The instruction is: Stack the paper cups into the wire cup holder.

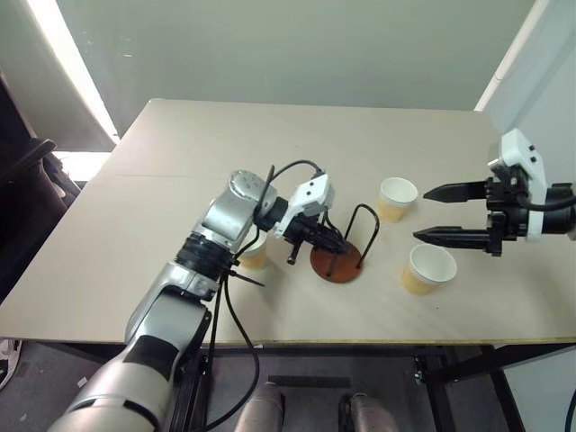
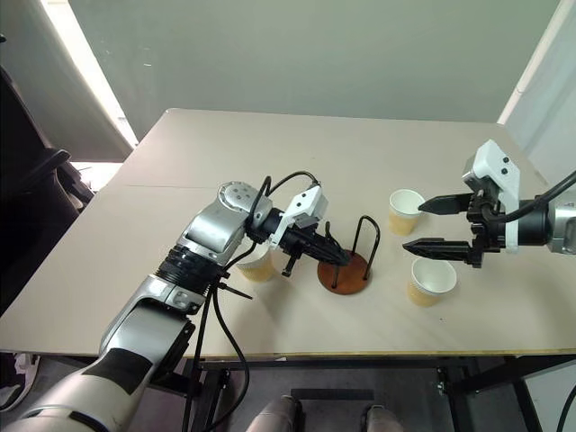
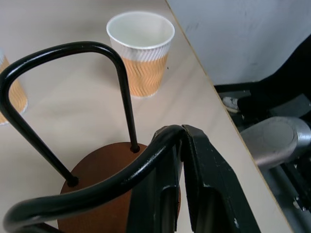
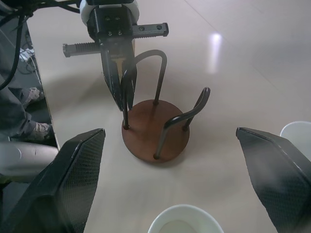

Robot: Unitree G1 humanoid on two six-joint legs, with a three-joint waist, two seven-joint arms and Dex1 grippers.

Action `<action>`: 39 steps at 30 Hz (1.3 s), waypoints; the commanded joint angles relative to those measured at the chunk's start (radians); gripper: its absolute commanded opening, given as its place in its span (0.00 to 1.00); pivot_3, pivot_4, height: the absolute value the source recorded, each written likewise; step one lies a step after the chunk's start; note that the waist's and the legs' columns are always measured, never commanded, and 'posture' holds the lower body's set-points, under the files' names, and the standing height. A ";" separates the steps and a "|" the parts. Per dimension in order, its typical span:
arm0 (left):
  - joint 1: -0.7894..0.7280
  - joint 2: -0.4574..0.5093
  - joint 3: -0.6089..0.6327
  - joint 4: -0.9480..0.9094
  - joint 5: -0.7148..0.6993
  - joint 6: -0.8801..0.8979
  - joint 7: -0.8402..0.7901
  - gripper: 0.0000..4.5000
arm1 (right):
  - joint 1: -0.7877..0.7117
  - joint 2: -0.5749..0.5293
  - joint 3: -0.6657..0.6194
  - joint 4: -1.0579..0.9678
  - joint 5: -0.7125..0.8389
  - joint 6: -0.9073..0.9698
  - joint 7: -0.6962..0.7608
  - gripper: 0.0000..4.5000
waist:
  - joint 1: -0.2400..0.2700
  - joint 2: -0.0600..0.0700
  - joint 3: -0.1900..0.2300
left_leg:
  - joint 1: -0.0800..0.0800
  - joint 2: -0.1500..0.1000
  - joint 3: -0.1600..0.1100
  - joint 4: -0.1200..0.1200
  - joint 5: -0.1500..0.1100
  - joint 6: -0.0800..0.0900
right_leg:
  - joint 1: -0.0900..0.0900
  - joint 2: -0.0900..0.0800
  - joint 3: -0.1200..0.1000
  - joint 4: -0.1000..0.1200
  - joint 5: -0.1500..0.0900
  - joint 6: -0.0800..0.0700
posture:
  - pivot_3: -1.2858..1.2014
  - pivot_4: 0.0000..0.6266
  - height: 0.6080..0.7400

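The wire cup holder (image 1: pixel 335 265), a reddish-brown disc with two black wire hoops, stands near the table's front edge. My left gripper (image 1: pixel 333 243) is shut on the top of the hoop nearest to it; the left wrist view shows the wire (image 3: pixel 146 158) pinched at the fingertips. Three paper cups stand upright: one (image 1: pixel 255 251) partly hidden behind my left wrist, one (image 1: pixel 397 198) behind and to the right of the holder, one (image 1: pixel 428 268) near the front right. My right gripper (image 1: pixel 441 214) hovers wide open and empty above the table between the two right cups.
The light wooden table (image 1: pixel 180 216) has bare room at the back and left. Its front edge (image 1: pixel 360 342) runs close to the holder and the front right cup. A dark chair (image 1: pixel 22 171) stands off the table's left side.
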 commanded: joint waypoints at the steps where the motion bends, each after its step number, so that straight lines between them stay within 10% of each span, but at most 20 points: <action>1: -0.037 -0.015 -0.002 0.009 0.006 -0.046 -0.012 0.01 | 0.018 -0.049 -0.060 -0.024 0.015 -0.009 0.013 1.00 | 0.000 0.000 0.000 | 0.000 0.000 0.000 0.000 0.000 0.000 | 0.000 0.000 0.001 0.000 0.000 0.001 | 0.52 0.24 1.00; 9: -0.035 -0.039 -0.020 0.052 0.019 -0.098 -0.024 0.01 | 0.077 -0.077 -0.071 -0.077 0.039 -0.007 0.018 1.00 | -0.001 0.000 0.000 | 0.001 -0.006 0.004 0.001 -0.003 0.005 | 0.000 0.000 0.014 0.000 -0.004 0.011 | 0.52 0.24 1.00; 23: -0.038 -0.007 -0.034 0.053 0.063 -0.173 -0.058 0.99 | 0.059 -0.066 -0.029 -0.074 0.040 -0.030 0.013 1.00 | -0.002 0.000 0.000 | -0.001 -0.011 0.006 0.006 -0.007 0.012 | 0.000 -0.002 0.017 0.000 -0.006 0.017 | 0.52 0.24 1.00; 39: 0.027 0.173 -0.040 -0.180 0.078 -0.120 -0.046 0.99 | -0.044 0.014 0.106 -0.034 -0.017 -0.083 -0.014 1.00 | -0.013 0.000 0.000 | -0.001 -0.011 0.005 0.006 -0.007 0.012 | -0.001 -0.002 0.018 0.000 -0.007 0.016 | 0.52 0.24 1.00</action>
